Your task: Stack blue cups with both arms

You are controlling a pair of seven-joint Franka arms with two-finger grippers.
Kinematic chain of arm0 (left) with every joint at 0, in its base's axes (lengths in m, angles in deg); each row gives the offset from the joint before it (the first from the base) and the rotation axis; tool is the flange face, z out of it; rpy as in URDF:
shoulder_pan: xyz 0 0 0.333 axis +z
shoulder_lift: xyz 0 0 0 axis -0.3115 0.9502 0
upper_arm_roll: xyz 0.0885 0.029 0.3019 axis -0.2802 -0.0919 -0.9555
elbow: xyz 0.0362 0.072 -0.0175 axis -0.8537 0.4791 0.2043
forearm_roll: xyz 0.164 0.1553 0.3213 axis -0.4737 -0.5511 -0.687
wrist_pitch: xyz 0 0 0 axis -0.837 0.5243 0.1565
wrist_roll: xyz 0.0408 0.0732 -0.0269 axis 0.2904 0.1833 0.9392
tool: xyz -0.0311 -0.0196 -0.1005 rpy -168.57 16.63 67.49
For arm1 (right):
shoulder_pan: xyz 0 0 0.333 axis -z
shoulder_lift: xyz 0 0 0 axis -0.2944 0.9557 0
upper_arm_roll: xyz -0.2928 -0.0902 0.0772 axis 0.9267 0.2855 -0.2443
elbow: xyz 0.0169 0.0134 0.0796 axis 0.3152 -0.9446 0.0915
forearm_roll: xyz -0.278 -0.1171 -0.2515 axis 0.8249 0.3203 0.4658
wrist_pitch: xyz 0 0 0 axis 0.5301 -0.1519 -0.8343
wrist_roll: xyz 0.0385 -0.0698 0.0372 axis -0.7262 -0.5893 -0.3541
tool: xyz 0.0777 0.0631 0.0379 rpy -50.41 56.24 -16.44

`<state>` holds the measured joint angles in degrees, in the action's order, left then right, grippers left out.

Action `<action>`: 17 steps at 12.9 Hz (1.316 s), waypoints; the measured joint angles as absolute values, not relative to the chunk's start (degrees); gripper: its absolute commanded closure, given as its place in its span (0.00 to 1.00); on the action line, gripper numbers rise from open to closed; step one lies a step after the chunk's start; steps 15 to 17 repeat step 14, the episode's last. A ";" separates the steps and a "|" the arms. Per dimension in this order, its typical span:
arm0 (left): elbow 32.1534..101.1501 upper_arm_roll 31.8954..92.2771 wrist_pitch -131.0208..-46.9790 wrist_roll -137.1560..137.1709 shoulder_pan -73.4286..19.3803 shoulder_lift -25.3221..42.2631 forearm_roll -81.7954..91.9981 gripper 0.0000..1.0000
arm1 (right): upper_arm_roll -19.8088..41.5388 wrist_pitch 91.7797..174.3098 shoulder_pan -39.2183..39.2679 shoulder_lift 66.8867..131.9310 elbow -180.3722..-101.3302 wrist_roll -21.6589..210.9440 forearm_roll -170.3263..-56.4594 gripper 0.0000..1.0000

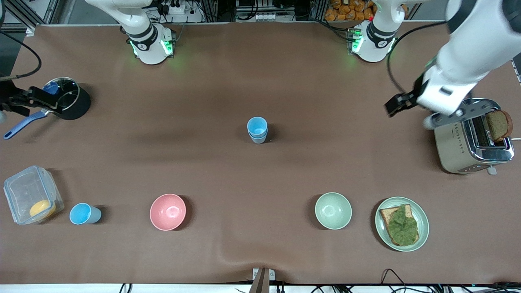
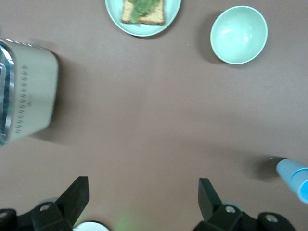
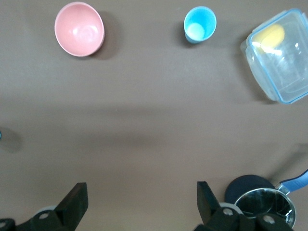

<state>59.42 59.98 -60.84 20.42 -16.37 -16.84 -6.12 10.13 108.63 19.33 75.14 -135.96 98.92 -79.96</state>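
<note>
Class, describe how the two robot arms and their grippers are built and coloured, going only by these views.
Both arms are glossy white with rounded jointed segments and black bands; green lights glow at their bases. The left arm trails a black cable. The left gripper and right gripper each have two black wedge-shaped fingers on black mounts with silver screws.

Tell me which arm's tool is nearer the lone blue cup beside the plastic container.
Right. The right tool is open by the black pot, at the same end of the table as the lone blue cup. The left tool, also open, is by the toaster at the other end.
</note>
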 measured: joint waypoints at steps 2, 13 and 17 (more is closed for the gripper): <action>60.71 53.65 -58.90 14.47 -18.89 -20.23 -5.99 0.00 | 9.96 108.58 19.12 75.13 -134.94 98.91 -79.94 0.00; 58.20 43.50 -54.75 0.29 -20.94 -22.71 -6.01 0.00 | 8.38 109.10 18.93 75.13 -134.55 98.90 -78.68 0.00; 58.17 43.50 -54.74 0.25 -20.95 -22.70 -6.01 0.00 | 8.37 109.10 18.91 75.13 -134.54 98.90 -78.68 0.00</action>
